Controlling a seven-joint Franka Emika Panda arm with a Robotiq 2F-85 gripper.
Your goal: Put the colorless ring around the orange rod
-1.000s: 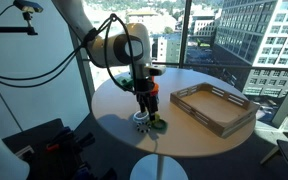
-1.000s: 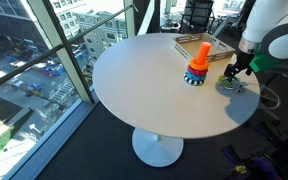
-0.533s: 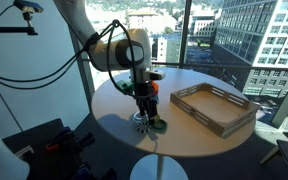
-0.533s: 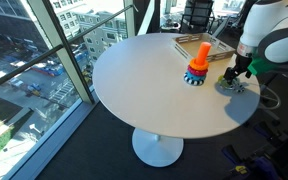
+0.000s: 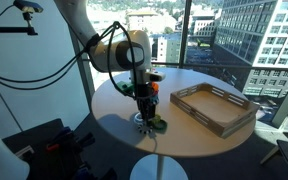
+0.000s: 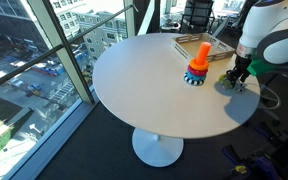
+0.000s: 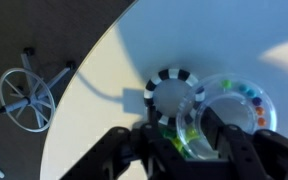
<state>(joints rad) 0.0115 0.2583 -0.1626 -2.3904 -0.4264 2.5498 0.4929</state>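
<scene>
1. Strong daylight enters through the windows point(image 5: 219, 35), which appear in both exterior views. The room reads bright.
2. In an exterior view the arm point(image 5: 119, 50) stands against the glass, its near side dimmer.
3. The white table point(image 6: 134, 75) is unevenly lit, with a large shadow of the arm and gripper point(image 6: 236, 82) across it.
4. The wrist view is fairly sharp. The fingers point(image 7: 232, 150) are dark and out of focus at the lower edge.
5. The exterior views are coarse, and fine detail is lost.
</scene>
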